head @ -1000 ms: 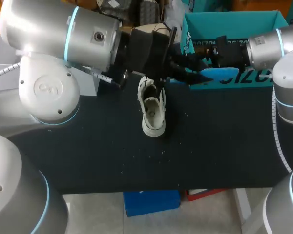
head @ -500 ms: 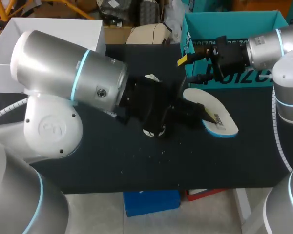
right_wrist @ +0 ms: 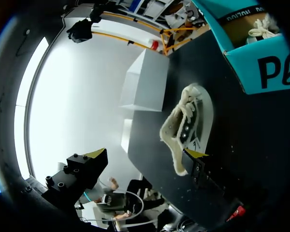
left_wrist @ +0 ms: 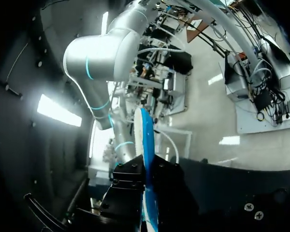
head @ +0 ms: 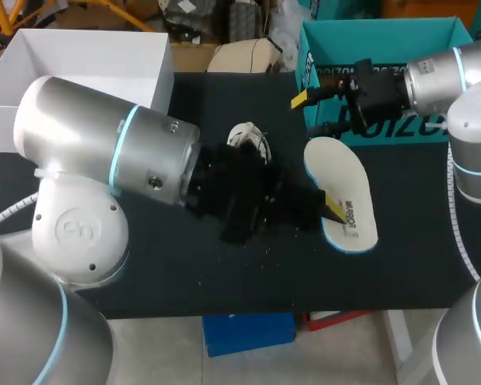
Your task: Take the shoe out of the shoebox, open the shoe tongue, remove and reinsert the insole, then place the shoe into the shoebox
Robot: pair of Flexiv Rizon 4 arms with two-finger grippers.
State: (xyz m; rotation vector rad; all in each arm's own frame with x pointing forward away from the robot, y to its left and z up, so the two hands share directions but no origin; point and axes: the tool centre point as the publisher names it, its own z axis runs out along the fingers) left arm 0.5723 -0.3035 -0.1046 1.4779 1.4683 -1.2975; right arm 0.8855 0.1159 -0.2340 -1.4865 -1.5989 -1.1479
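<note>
A white insole [head: 338,170] with a blue underside hangs over the table to the right of the shoe, and my left gripper [head: 332,210] is shut on its side edge. In the left wrist view the insole [left_wrist: 144,140] stands edge-on between the black fingers of the left gripper [left_wrist: 147,191]. The white shoe [head: 249,136] lies on the black table, its front half hidden behind my left wrist. My right gripper [head: 311,115] stands open by the teal shoebox [head: 377,40], holding nothing. In the right wrist view the shoe [right_wrist: 189,121] lies just ahead of my right gripper [right_wrist: 146,153].
A white open box [head: 88,58] stands at the table's back left corner. The teal shoebox [right_wrist: 263,67] holds something pale inside. The black tabletop [head: 184,281] has small white crumbs in front of the shoe.
My left arm has swung the insole away from the shoebox, down and to the right of the shoe, turning its white face upward. The right arm has stayed still.
</note>
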